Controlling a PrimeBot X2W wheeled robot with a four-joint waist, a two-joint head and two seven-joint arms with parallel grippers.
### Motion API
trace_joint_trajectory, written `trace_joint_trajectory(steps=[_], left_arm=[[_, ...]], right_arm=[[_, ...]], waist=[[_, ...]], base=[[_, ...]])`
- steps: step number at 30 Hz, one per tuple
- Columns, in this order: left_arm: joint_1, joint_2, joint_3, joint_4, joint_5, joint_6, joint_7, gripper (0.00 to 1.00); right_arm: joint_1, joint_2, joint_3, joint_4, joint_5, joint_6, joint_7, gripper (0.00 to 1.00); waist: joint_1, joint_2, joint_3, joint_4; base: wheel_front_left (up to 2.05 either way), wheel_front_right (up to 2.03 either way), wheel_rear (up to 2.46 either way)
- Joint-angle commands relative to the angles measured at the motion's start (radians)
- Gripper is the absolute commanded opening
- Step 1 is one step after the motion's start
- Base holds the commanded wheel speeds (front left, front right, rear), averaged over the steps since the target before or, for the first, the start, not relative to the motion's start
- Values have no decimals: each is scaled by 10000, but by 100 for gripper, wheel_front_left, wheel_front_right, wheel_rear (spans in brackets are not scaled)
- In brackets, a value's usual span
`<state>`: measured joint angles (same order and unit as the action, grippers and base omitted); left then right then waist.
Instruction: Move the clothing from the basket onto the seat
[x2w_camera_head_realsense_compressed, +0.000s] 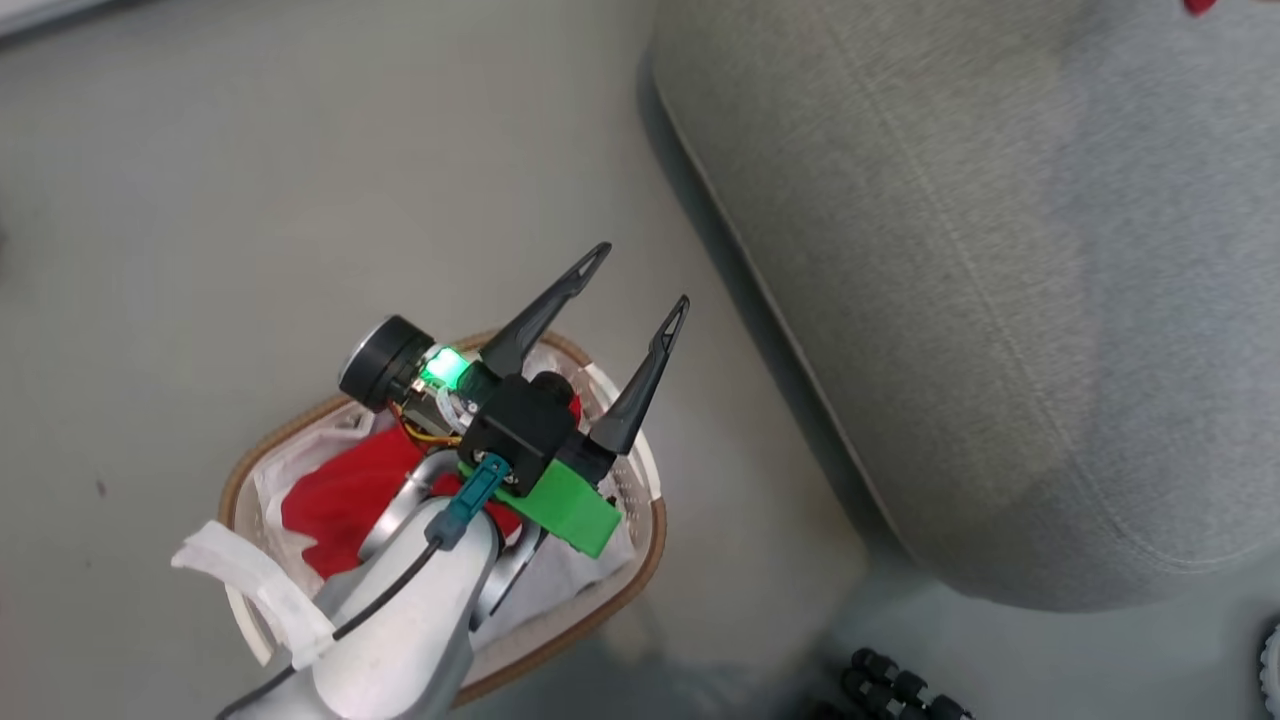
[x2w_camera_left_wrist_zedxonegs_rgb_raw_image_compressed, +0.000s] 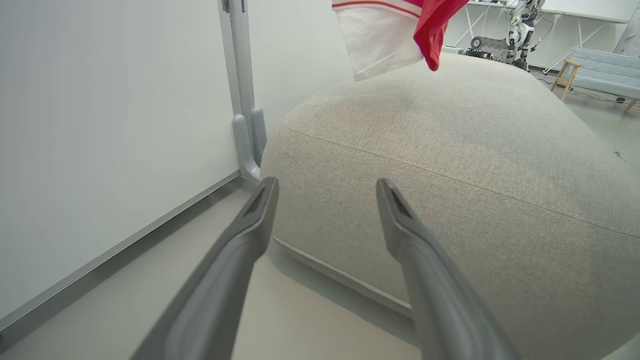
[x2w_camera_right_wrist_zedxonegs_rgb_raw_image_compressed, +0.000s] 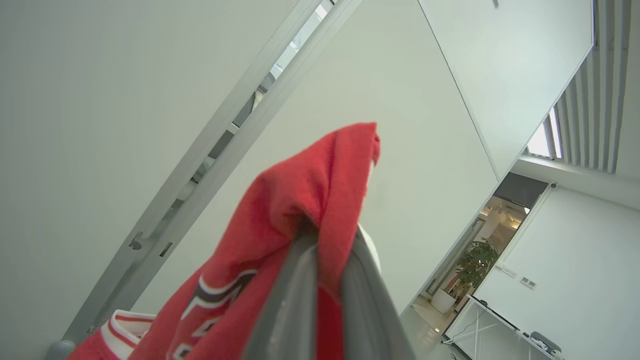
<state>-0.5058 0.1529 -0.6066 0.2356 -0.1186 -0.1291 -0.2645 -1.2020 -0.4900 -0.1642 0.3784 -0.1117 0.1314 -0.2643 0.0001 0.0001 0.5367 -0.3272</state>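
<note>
Two red garments sat apart. At 7 o'clock in the head view, the basket (x2w_camera_head_realsense_compressed: 655, 530) stood on the floor (x2w_camera_head_realsense_compressed: 250, 200), with the plain red piece (x2w_camera_head_realsense_compressed: 340, 490) bunched inside on its white liner (x2w_camera_head_realsense_compressed: 590, 570). Just above it, the left end effector (x2w_camera_head_realsense_compressed: 641, 274) was released, its fingers spread wide toward 1 o'clock and holding nothing. The seat (x2w_camera_head_realsense_compressed: 1000, 300) spread across 3 o'clock. In the left wrist view, the jersey (x2w_camera_left_wrist_zedxonegs_rgb_raw_image_compressed: 390, 30) dangled at 12 o'clock above the cushion, apart from it. The right end effector (x2w_camera_right_wrist_zedxonegs_rgb_raw_image_compressed: 330, 240) was clenched on a fold of that jersey. The step in hand appeared to be delivering the jersey. Doing it well called for lowering until cloth pooled on the cushion, well in from the rounded edge, before letting go, so nothing slid off.
</note>
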Motion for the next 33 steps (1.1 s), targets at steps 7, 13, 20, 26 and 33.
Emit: trace_joint_trajectory(steps=[7, 13, 20, 26, 33], left_arm=[[-763, 69, -25, -130, 295, -22, 2, 100], [-678, 95, 105, -134, 411, -6, 2, 100], [-515, 173, 191, -60, 415, -9, 2, 100], [-355, 153, 222, 76, 348, -11, 2, 100], [-100, -38, 591, 14, 170, 71, 2, 100]], right_arm=[[517, 224, -799, 1038, -532, -14, -3, 0], [1772, 1286, -1211, 1451, -838, -14, -3, 0], [2772, 2180, -1598, 1798, -999, -14, -3, 0], [3374, 2643, -1876, 1392, -1107, -14, -5, 100], [4373, 2908, -1801, 846, -1169, -14, -3, 100]], waist=[[-1, -1, 2354, 1169], [-1, -1, 2676, 1034], [-1, -1, 2673, 838], [-1, -1, 2344, 757], [-1, -1, 1558, 906]], base=[[0, 0, 0], [0, 0, 0], [0, 0, 0], [0, 0, 0], [0, 0, 0]])
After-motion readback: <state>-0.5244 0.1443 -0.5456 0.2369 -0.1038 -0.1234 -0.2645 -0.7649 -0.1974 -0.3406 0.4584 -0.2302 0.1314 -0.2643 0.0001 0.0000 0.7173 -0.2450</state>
